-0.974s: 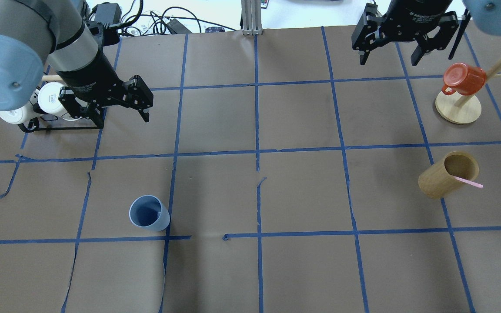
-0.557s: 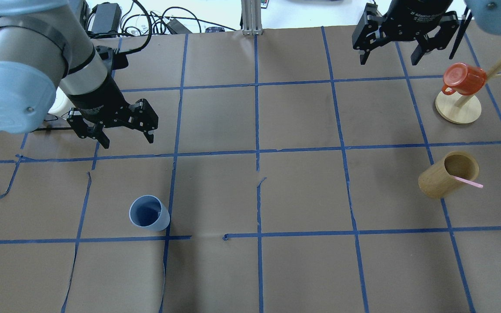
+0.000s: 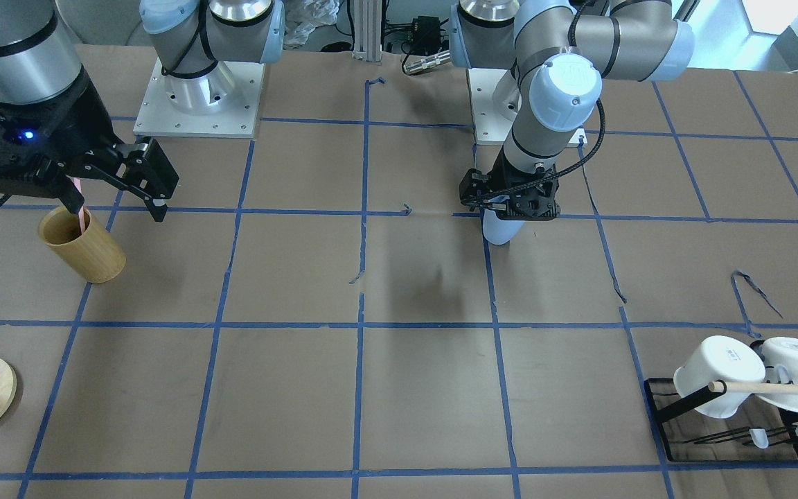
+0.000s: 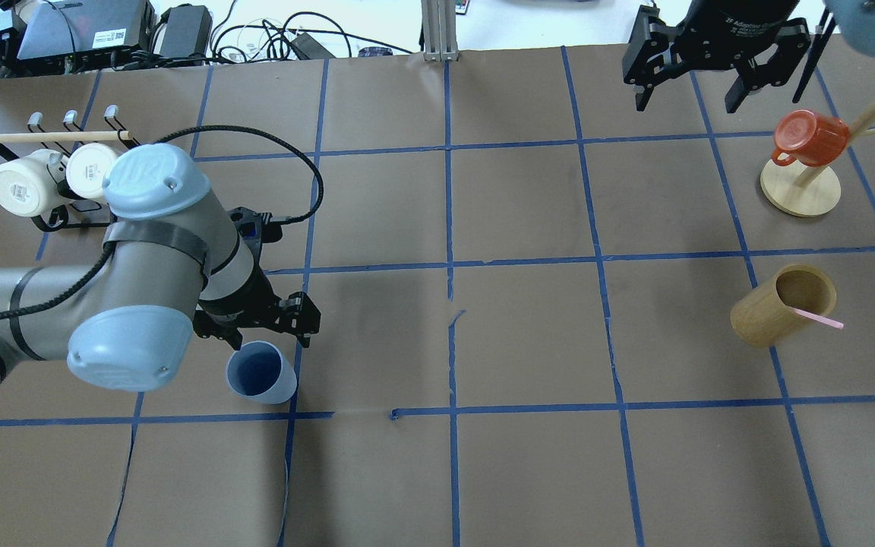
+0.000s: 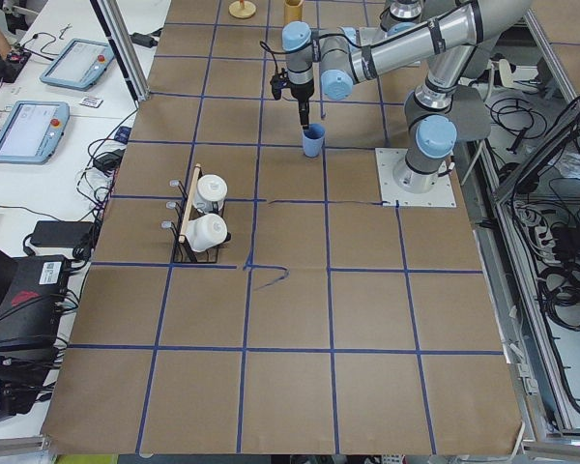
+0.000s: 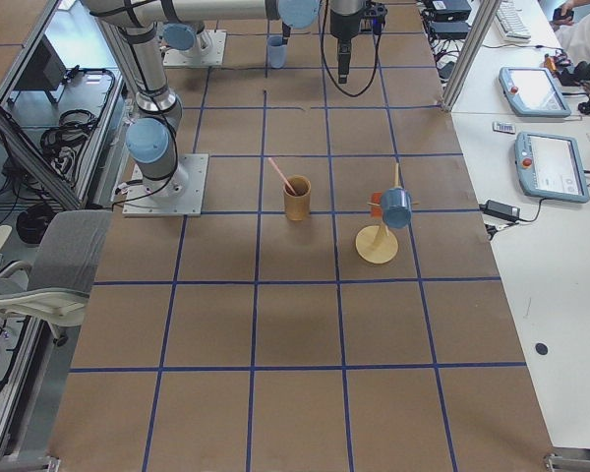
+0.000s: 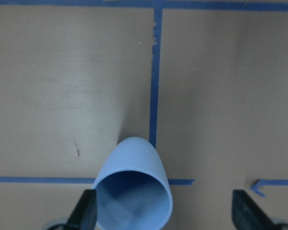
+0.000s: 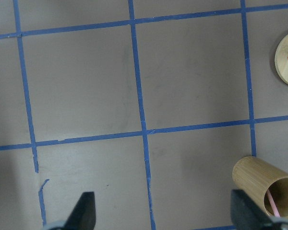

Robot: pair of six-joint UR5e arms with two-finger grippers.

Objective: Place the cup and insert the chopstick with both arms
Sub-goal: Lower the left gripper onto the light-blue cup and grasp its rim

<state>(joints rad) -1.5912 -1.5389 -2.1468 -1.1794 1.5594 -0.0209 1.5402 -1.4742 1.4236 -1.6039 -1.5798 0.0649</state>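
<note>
Both pairs of jaws are spread wide and grip nothing. From overhead, the left gripper hangs low at the far rim of a blue cup that stands upright on the left half of the table. The right gripper hovers at the far right, near a red cup hung on a wooden stand. Nearer on that side, a pink chopstick leans out of a bamboo holder. A rack of white cups sits far left.

From across the table, the left gripper covers the top of the blue cup.

The left wrist camera shows the cup's mouth close by one fingertip and well apart from the other.

The right wrist camera shows the holder beside one fingertip, with the chopstick inside.
</note>
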